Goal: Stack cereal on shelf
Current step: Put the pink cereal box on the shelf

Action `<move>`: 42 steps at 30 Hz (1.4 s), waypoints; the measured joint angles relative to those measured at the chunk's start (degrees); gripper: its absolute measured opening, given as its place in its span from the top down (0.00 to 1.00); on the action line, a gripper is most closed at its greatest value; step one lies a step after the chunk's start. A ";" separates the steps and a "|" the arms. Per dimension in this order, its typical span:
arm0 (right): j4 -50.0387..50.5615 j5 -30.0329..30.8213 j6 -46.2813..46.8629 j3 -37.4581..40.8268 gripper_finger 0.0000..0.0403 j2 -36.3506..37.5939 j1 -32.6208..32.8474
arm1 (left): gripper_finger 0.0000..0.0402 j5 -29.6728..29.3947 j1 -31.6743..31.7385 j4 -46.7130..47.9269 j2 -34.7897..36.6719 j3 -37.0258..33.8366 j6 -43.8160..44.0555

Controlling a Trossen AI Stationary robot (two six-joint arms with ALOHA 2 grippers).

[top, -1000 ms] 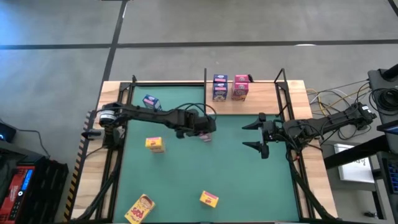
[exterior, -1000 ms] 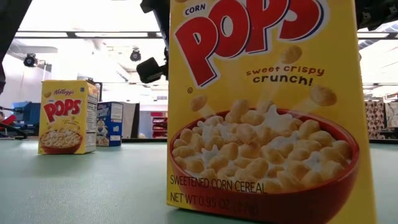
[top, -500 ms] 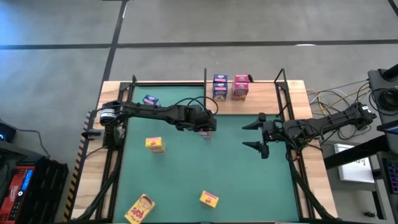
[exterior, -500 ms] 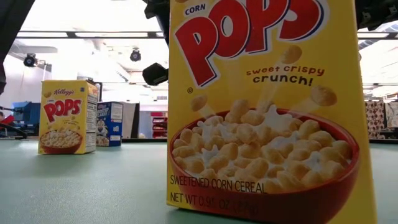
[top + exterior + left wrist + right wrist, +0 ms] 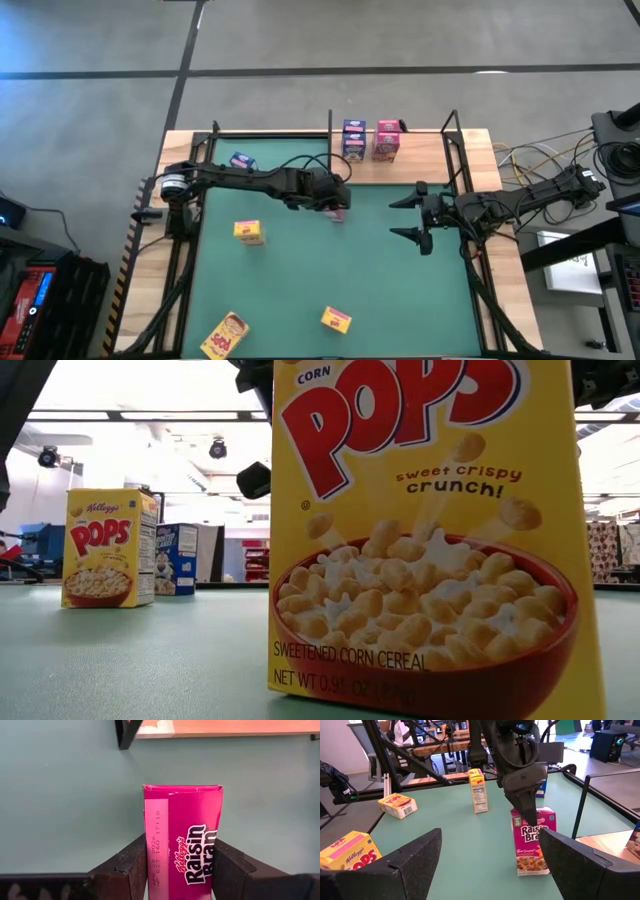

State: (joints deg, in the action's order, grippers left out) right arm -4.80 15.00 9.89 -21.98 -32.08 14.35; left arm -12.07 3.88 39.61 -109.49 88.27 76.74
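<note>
My left gripper (image 5: 337,207) is shut on a pink Raisin Bran cereal box (image 5: 533,842) over the middle of the green mat, a little short of the shelf (image 5: 420,165). The shelf is a light-wood board with black posts at the far edge. Two blue boxes (image 5: 354,140) and two pink boxes (image 5: 387,140) stand upright on it. A blue box (image 5: 241,162) and three yellow Corn Pops boxes (image 5: 249,232), (image 5: 336,320), (image 5: 226,335) rest on the mat. My right gripper (image 5: 408,220) waits open at the mat's right side. My left gripper pinches the pink box's top end (image 5: 159,870) between its two fingers (image 5: 131,865), one on each broad face. The fingers slant down from above, from the table's left. The box stays upright below them. I cannot tell whether its bottom touches the mat.
Black frame posts (image 5: 452,130) stand at the shelf's ends, and rails run along the mat's left and right sides. In the low view a yellow Pops box (image 5: 430,540) fills the foreground. Bare mat lies between the held box and the shelf.
My left gripper has rolled its wrist a little and turned the pink box about with it. It has edged slightly toward the table's right and the shelf. The fingers stay shut on the box. The right arm has kept still.
</note>
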 joint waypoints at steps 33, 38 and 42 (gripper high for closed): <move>0.00 0.00 0.00 0.00 0.20 0.00 0.02 | 0.13 3.37 -0.02 -2.35 0.98 -0.02 -6.73; 0.01 0.00 0.01 0.00 0.20 0.01 0.02 | 0.12 4.40 -0.02 -0.12 3.42 -0.02 -12.25; 0.00 0.02 0.02 0.00 0.20 0.00 0.02 | 0.12 5.15 -0.02 4.45 6.11 -0.02 -15.45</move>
State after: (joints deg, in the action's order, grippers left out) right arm -4.80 15.03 9.91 -21.98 -32.08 14.37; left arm -6.92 3.86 44.06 -103.38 88.25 61.29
